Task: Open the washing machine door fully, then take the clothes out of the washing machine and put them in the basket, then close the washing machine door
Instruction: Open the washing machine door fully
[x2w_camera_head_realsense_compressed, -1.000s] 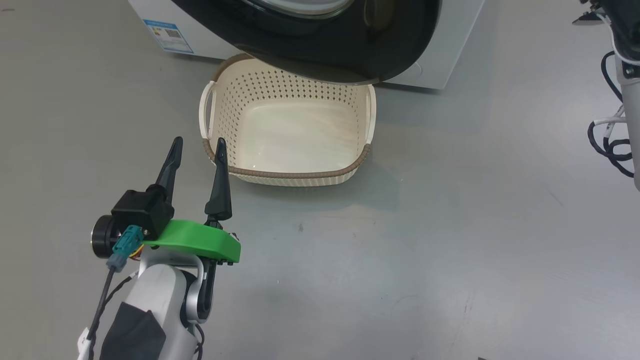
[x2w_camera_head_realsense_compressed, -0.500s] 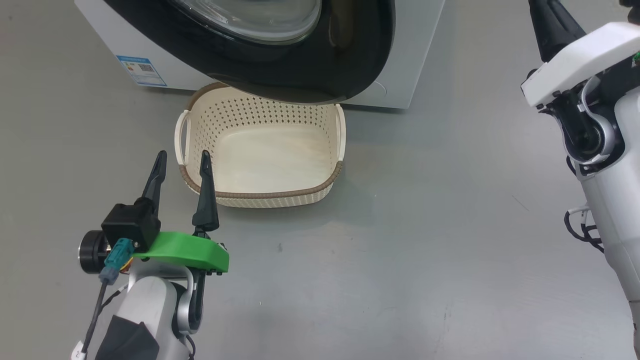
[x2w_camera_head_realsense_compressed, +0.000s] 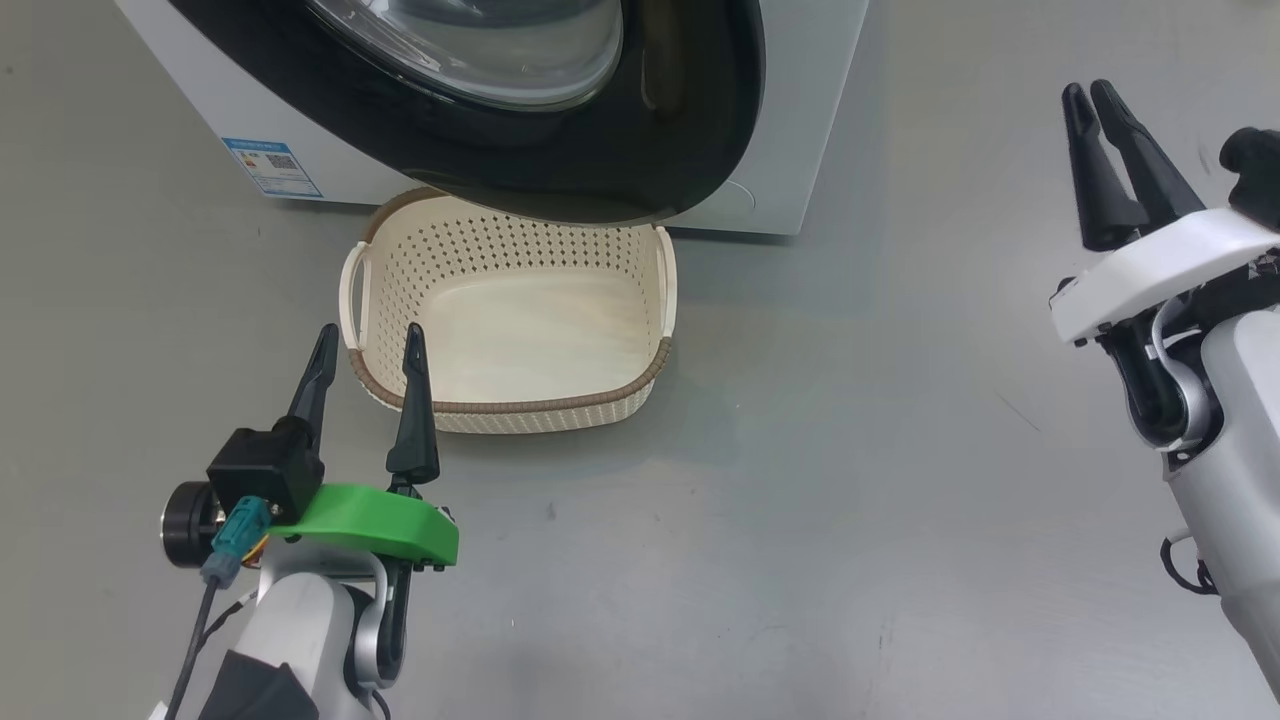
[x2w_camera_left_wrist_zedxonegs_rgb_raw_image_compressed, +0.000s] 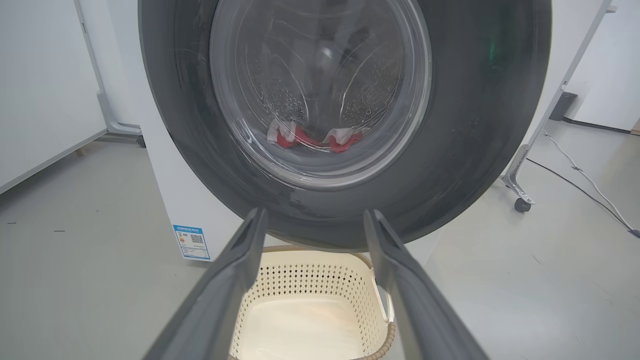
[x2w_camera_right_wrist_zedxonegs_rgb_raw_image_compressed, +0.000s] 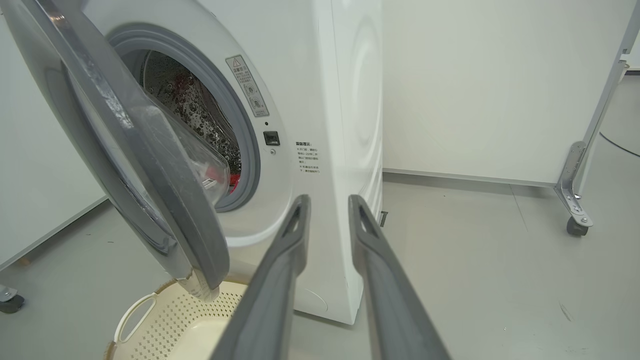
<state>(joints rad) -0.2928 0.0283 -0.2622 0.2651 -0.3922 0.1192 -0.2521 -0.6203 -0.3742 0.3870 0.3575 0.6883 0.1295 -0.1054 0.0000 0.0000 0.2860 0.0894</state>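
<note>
The right gripper (x2w_camera_head_realsense_compressed: 1086, 92) has come fully into the head view, its fingers a narrow slit apart and holding nothing, with the washing machine (x2w_camera_head_realsense_compressed: 790, 120) off to their left. A blue label (x2w_camera_head_realsense_compressed: 272, 166) with a square code marks the washer's lower corner, and a warning sticker (x2w_camera_right_wrist_zedxonegs_rgb_raw_image_compressed: 247, 85) sits beside the drum (x2w_camera_right_wrist_zedxonegs_rgb_raw_image_compressed: 195, 110) (the print on both is too small to read). The clothes (x2w_camera_left_wrist_zedxonegs_rgb_raw_image_compressed: 305, 137), red and white, lie in the drum behind the partly open washing machine door (x2w_camera_head_realsense_compressed: 690, 150), straight beyond the left gripper (x2w_camera_head_realsense_compressed: 370, 332), whose wide-spread fingers grip nothing; the basket (x2w_camera_head_realsense_compressed: 520, 405) sits between and just beyond them, its cream floor bare.
</note>
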